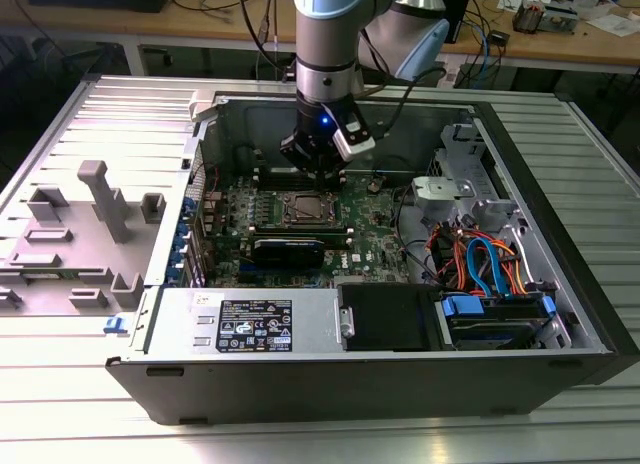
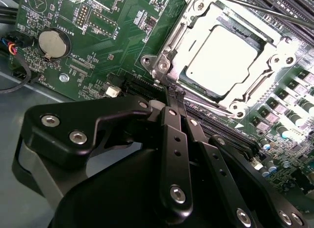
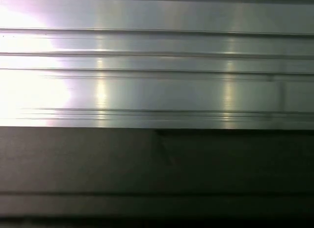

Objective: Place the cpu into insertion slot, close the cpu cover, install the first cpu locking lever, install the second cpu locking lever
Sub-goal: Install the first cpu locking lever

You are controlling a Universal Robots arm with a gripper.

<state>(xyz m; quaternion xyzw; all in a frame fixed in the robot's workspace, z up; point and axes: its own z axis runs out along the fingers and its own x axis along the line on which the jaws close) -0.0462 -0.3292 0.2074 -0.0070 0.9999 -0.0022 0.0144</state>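
I logged one ribbed aluminium table (image 1: 60, 404), one open black computer case (image 1: 560, 284), one silver-grey square cpu (image 2: 223, 53) seated; black gripper (image 2: 172, 93) fingers closed, empty.

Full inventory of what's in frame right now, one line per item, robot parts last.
computer case: 1, grey-black, open on the ribbed metal table.
green circuit board: 1, green, on the case floor.
cpu: 1, dull silver, seated in the insertion slot.
cpu cover: 1, silver frame, lying down around the cpu.
coin battery: 1, silver, on the board.
power-supply box: 1, silver with a label, near edge of the case.
cables: several, orange and blue, exterior view's right.
gripper: 1, black, jaws together, beside the socket corner.
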